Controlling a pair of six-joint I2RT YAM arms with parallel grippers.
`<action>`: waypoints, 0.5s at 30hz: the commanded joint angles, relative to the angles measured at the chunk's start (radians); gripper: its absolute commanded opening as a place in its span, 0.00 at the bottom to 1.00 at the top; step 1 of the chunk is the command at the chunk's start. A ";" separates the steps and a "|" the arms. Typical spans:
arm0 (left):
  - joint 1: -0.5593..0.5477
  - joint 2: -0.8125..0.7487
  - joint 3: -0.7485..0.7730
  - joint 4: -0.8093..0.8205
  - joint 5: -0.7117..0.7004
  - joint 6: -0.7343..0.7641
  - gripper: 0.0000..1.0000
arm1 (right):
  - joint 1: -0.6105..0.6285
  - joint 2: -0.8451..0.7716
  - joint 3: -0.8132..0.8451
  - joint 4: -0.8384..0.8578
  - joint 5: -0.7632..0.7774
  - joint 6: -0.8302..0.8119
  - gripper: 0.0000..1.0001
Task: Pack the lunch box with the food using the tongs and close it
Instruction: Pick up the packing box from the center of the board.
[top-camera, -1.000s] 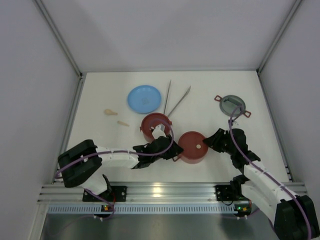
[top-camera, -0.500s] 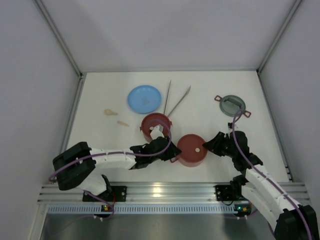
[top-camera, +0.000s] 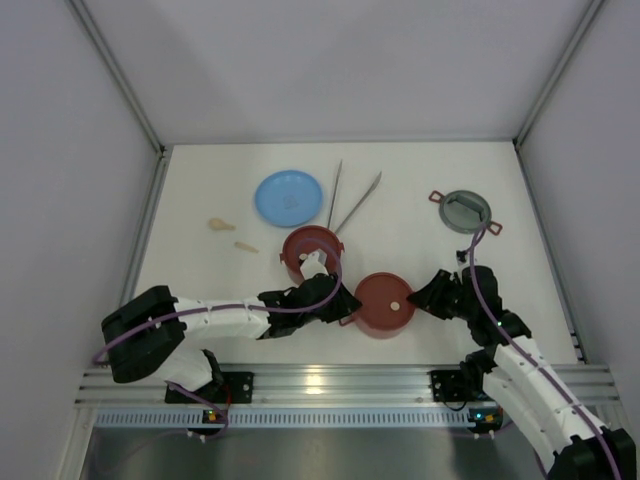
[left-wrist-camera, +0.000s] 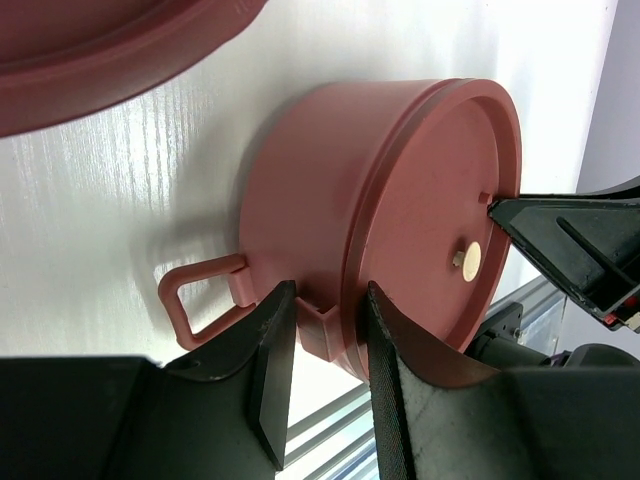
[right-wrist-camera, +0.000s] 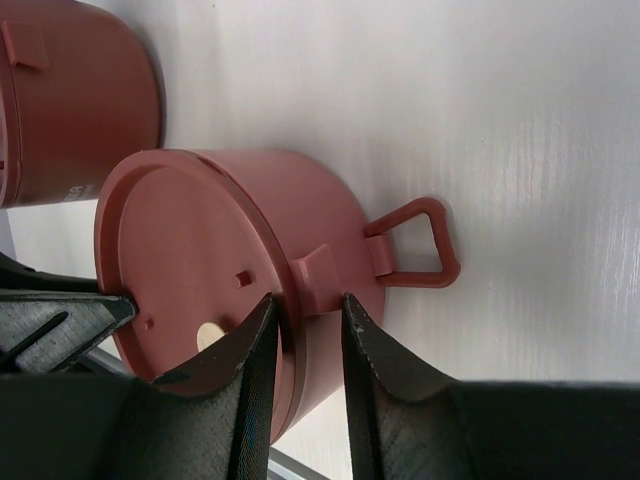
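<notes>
The lunch box stands in parts. One dusty-red bowl (top-camera: 385, 305) near the front carries its maroon lid (left-wrist-camera: 430, 200), which bears a pale beige round spot (top-camera: 396, 303). My left gripper (top-camera: 344, 301) (left-wrist-camera: 328, 297) is shut on this bowl's left rim tab. My right gripper (top-camera: 426, 297) (right-wrist-camera: 307, 300) is shut on the opposite rim tab. A second red bowl (top-camera: 312, 250) (right-wrist-camera: 70, 100) stands lidded just behind. The grey red-handled top lid (top-camera: 465, 211) lies at the right. The silver tongs (top-camera: 347, 199) lie in a V behind the bowls. The food is hidden.
A light-blue plate (top-camera: 288, 197) lies at the back left beside the tongs. Two small pale bits (top-camera: 215, 224) (top-camera: 246, 246) rest on the table left of the bowls. White walls close in the table on three sides.
The front bowl has shifted slightly toward the near edge, with both grippers at its rim. My left jaws have narrowed on the tab. The right arm has drawn nearer too.
</notes>
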 joint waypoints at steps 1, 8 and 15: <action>-0.002 -0.013 0.031 -0.038 -0.016 0.020 0.31 | 0.002 0.004 0.057 -0.039 0.058 -0.031 0.08; -0.001 0.013 0.029 -0.070 0.014 0.036 0.32 | 0.002 0.056 0.048 0.013 0.093 -0.049 0.35; 0.001 0.036 0.002 -0.107 0.065 0.067 0.34 | 0.002 0.093 0.063 0.071 0.079 -0.081 0.49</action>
